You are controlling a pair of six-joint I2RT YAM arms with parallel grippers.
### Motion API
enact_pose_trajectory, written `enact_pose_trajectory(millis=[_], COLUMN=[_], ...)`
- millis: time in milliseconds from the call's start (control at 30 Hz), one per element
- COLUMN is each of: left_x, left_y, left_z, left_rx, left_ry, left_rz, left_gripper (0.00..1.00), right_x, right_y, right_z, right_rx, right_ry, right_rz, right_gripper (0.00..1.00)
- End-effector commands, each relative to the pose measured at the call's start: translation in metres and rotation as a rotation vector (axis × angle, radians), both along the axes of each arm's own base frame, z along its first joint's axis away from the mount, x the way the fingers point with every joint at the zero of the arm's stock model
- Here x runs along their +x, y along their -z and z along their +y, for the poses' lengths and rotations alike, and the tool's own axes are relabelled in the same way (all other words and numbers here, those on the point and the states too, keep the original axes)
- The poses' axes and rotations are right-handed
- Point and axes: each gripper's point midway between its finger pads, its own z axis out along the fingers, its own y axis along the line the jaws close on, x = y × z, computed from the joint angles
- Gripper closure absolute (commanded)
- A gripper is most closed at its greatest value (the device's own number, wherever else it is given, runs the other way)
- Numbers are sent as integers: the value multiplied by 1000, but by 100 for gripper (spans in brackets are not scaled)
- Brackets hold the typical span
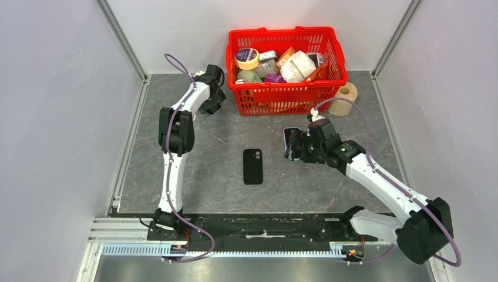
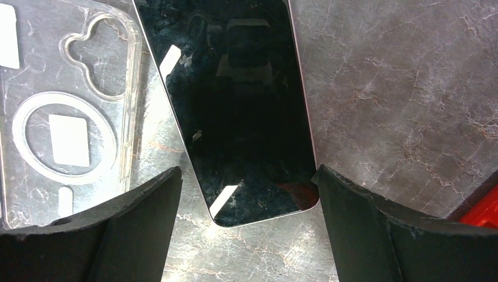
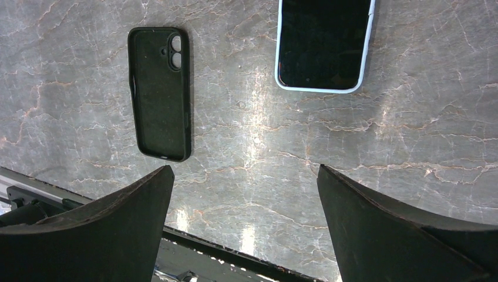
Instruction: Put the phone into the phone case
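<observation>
In the left wrist view a phone [image 2: 235, 111] lies screen up on the grey table, with a clear phone case [image 2: 64, 117] flat beside it on the left. My left gripper [image 2: 248, 176] is open, its fingers on either side of the phone's near end, holding nothing. A black phone case [image 3: 160, 94] [image 1: 253, 166] lies inside up at the table's middle. A second phone with a white rim [image 3: 324, 44] [image 1: 289, 136] lies to its right. My right gripper [image 3: 245, 170] [image 1: 292, 147] hangs open and empty just in front of that phone.
A red basket [image 1: 286, 94] full of groceries stands at the back, right of my left gripper [image 1: 210, 106]; its corner [image 2: 484, 211] shows in the left wrist view. A tape roll [image 1: 343, 98] sits by the basket's right end. Grey walls close in both sides.
</observation>
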Motion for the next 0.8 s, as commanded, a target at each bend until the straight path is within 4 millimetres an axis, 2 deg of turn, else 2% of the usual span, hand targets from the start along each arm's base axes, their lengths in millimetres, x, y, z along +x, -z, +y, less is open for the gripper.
enact_pose_trajectory(millis=[0,200,367,600,767], left_x=[-3,0,5,6,11], left_y=[17,16,4,-8,-8], left_z=[-1,-3,-9,-1,3], left_rx=[-4,-57,-130,-113,-88], left_ry=[-34,-60,-60,-84,-89], left_rz=[30,10,-76,-104,-108], left_gripper=[8,7,7,7,7], right_x=[1,1,1,0,0], right_y=[-4,-4,-5,-4,-1], right_z=[1,2,1,2,1], right_rx=[-4,-2,-3,1,-7], right_ry=[-18,-23,-23,-27,-26], right_rz=[-27,-25,-26,-21,-18], right_gripper=[1,1,1,1,1])
